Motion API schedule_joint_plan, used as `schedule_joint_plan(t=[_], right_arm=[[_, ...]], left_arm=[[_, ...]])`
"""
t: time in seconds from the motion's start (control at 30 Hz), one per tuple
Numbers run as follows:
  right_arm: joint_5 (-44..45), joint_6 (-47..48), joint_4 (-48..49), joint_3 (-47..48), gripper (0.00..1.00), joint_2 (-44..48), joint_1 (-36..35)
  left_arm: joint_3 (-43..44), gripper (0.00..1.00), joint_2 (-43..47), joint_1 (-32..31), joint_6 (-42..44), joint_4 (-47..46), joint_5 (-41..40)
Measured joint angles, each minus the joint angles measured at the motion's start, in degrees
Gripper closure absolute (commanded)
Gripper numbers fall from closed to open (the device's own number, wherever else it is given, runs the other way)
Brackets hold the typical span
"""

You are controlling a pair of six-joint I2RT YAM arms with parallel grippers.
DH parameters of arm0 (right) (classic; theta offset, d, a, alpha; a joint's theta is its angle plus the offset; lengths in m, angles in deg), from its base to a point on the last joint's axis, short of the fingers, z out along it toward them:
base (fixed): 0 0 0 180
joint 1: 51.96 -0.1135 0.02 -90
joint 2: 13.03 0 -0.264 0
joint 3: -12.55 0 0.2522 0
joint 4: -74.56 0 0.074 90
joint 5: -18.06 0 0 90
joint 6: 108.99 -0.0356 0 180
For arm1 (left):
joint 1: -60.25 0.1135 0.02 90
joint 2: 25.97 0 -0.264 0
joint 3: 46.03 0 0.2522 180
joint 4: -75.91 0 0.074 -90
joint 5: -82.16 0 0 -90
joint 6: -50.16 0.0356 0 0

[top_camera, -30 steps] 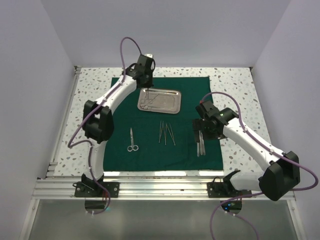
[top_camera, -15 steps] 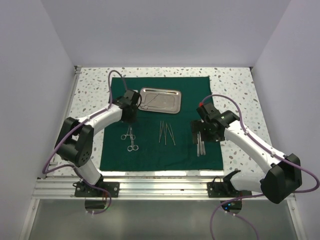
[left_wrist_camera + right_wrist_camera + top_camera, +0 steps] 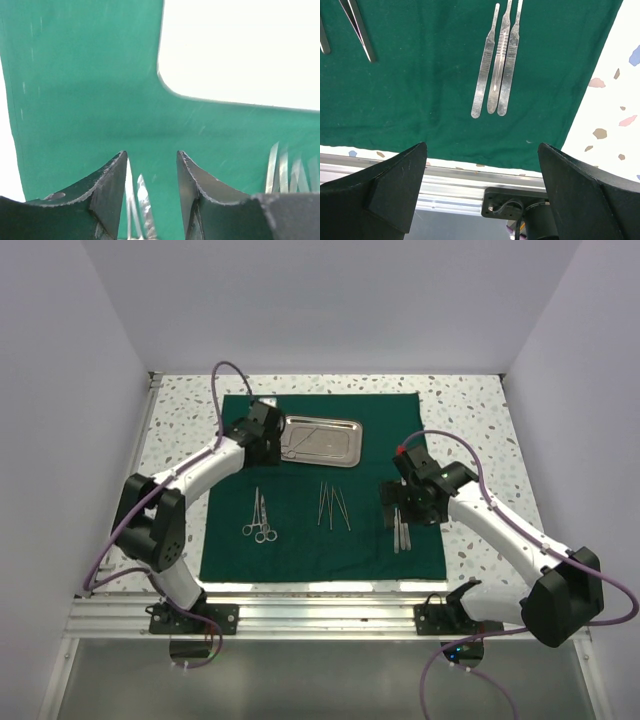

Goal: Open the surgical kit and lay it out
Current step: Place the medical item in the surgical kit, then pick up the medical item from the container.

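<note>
You're mid layout: the cloth (image 3: 300, 550) lies flat on the surface, with the scissors (image 3: 258, 518) near its left edge and the tray (image 3: 335, 440) at its far middle. The left pincer (image 3: 151, 165) is half spread and empty, the right pincer (image 3: 481, 150) wide and empty. Next is probably the tray; pinch low.

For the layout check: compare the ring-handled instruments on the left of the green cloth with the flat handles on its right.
Count: the ring-handled instruments are two; the flat handles are three.
Shape: the ring-handled instruments end in finger loops at their near ends; the flat handles are plain strips without loops.
Spacing: the flat handles lie tight side by side; the ring-handled instruments splay slightly.
Both sets are silver and lie flat on the green cloth.
</note>
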Motion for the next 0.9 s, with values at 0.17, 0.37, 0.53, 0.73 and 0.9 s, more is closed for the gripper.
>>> schedule_joint_plan(t=[0.17,0.37,0.53,0.73,0.9], right_arm=[[0.09,0.02,-0.02,-0.11,0.03,0.00,0.00],[0.44,0.39,0.00,-0.11,0.02,-0.04,0.00],[1.86,1.25,-0.17,-0.11,0.01,-0.94,0.00],[2.56,1.57,-0.26,-0.11,0.02,-2.75,0.00],[3.17,1.97,-0.24,-0.09,0.01,-5.27,0.00]], left_arm=[[13.84,0.54,-9.01,0.00,1.95,-0.26,0.02],[32.44,0.56,-25.27,0.00,3.72,1.05,0.72],[46.23,0.55,-37.48,0.00,4.28,2.47,3.19],[54.84,0.54,-44.70,-0.02,4.85,2.82,6.58],[58.73,0.54,-47.91,-0.02,4.83,2.34,9.03]])
